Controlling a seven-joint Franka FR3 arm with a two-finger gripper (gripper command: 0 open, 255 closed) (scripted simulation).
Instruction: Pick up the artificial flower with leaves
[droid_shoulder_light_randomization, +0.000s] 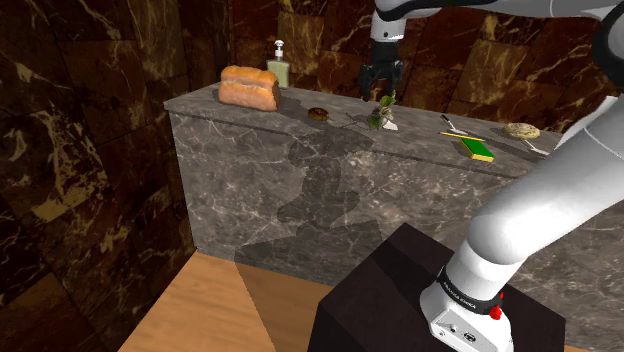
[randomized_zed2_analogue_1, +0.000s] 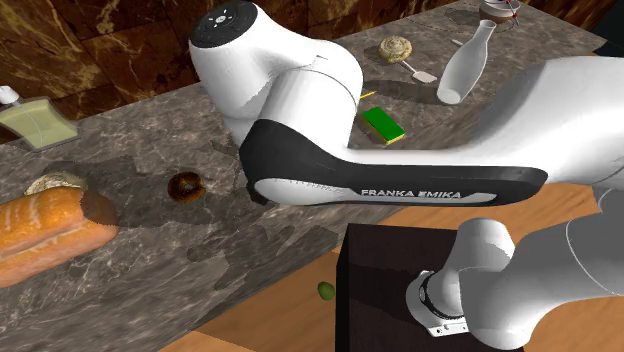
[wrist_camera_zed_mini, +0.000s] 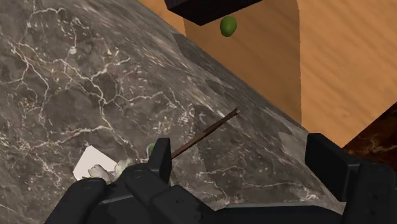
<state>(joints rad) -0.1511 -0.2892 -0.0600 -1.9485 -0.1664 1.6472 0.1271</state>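
The flower (droid_shoulder_light_randomization: 383, 116) sits on the grey stone counter (droid_shoulder_light_randomization: 300, 190), a bit right of the middle near the top of the shoulder view. It has green leaves and a bit of white at its foot. The black claw (droid_shoulder_light_randomization: 382, 88) hangs right over it, at the end of the white arm (droid_shoulder_light_randomization: 560, 190). In the wrist view the claw (wrist_camera_zed_mini: 240, 149) is open: its two fingers (wrist_camera_zed_mini: 160, 156) stand wide apart and squeeze nothing. The flower (wrist_camera_zed_mini: 105, 170) lies on the counter right beside one finger. Its thin brown stem (wrist_camera_zed_mini: 207, 132) pokes out into the gap between the fingers (the other finger is well away from it). At the left of the counter in the shoulder view are a loaf (droid_shoulder_light_randomization: 248, 88), a soap bottle (droid_shoulder_light_randomization: 278, 65) behind it, and a small brown round thing (droid_shoulder_light_randomization: 318, 113). At the right lie a green and yellow sponge (droid_shoulder_light_randomization: 477, 149) and a cookie (droid_shoulder_light_randomization: 521, 131). In the second exterior view the arm covers the middle of the frame, and a white bottle (randomized_zed2_analogue_1: 467, 65) stands at the upper right. A small green ball (randomized_zed2_analogue_1: 326, 291) lies on the wood floor (randomized_zed2_analogue_1: 285, 320) beside the black stand (randomized_zed2_analogue_1: 390, 270), at the bottom middle.
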